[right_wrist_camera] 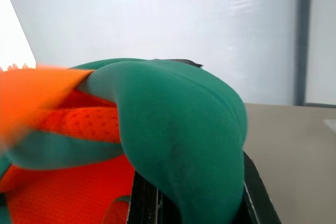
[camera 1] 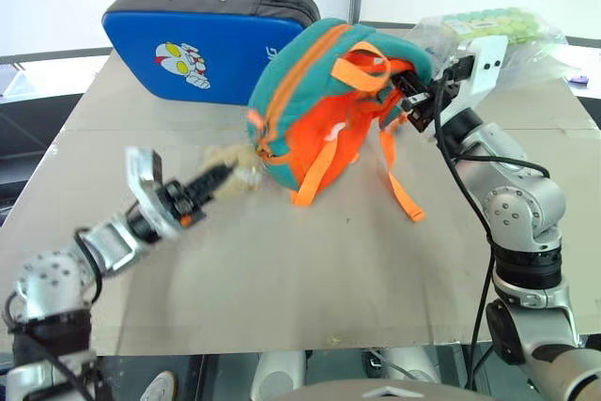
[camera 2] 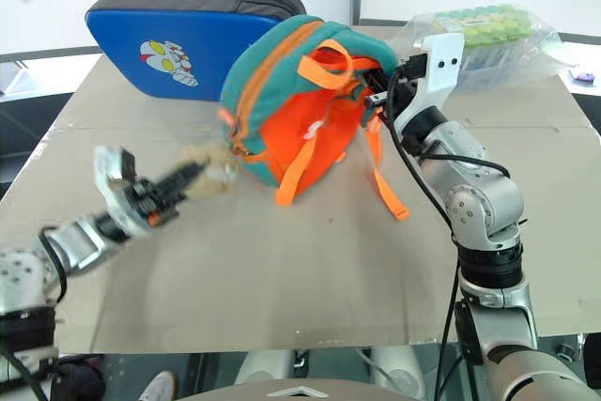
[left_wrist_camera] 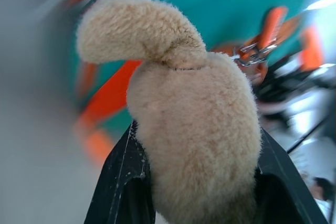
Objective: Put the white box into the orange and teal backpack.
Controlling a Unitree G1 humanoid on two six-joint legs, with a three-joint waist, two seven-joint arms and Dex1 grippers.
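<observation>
The orange and teal backpack [camera 1: 329,105] lies tilted on the table, its orange straps trailing toward me. My right gripper [camera 1: 415,100] is shut on the backpack's teal top edge [right_wrist_camera: 178,129], and that fabric bulges between its black fingers [right_wrist_camera: 144,203]. My left gripper [camera 1: 218,177] reaches in low from the left and is shut on the beige plush charm [left_wrist_camera: 194,129], which hangs by a small metal chain from the bag's left side [camera 1: 255,129]. The white box is out of view.
A big blue padded case with a cartoon figure [camera 1: 197,39] stands behind the backpack at the back left. A clear plastic bag of green items [camera 1: 493,25] lies at the back right. The tan table [camera 1: 300,279] stretches bare toward its front edge.
</observation>
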